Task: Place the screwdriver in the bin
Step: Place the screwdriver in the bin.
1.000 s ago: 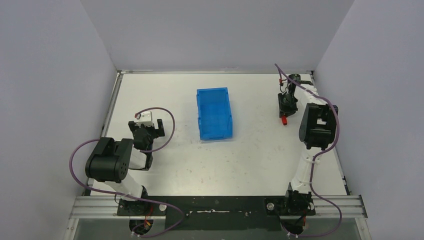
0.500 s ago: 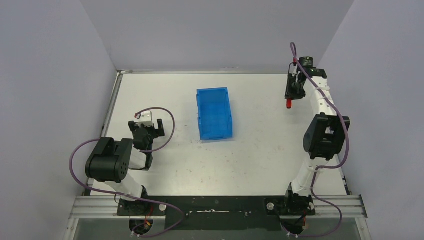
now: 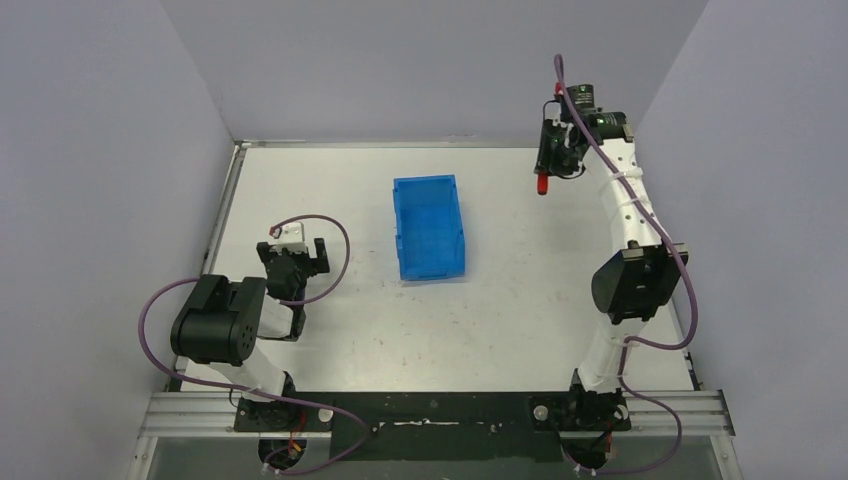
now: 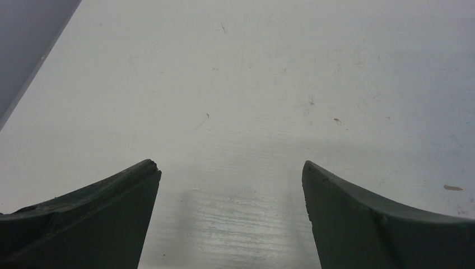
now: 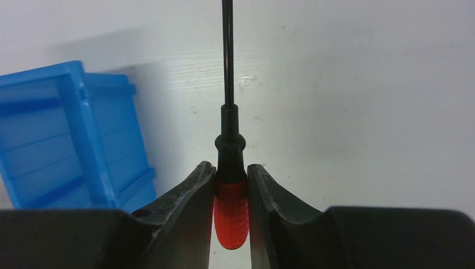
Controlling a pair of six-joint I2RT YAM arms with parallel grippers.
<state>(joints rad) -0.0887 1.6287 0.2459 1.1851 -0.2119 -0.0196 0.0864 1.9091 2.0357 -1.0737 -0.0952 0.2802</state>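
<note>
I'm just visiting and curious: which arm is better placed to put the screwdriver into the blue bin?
Right: the right gripper is shut on the screwdriver, with the bin in its camera's view. The left gripper is open and empty.

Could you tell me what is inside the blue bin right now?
Nothing visible: from above, the bin shows a bare ribbed floor. Its walls may hide narrow strips. The screwdriver is outside it, clamped in the right gripper.

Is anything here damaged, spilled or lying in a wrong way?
Nothing stands out. The blue bin sits upright and whole on the table, which shows only small scuffs. The right tool grips the screwdriver squarely by its red handle; the left tool is open, holding nothing.
</note>
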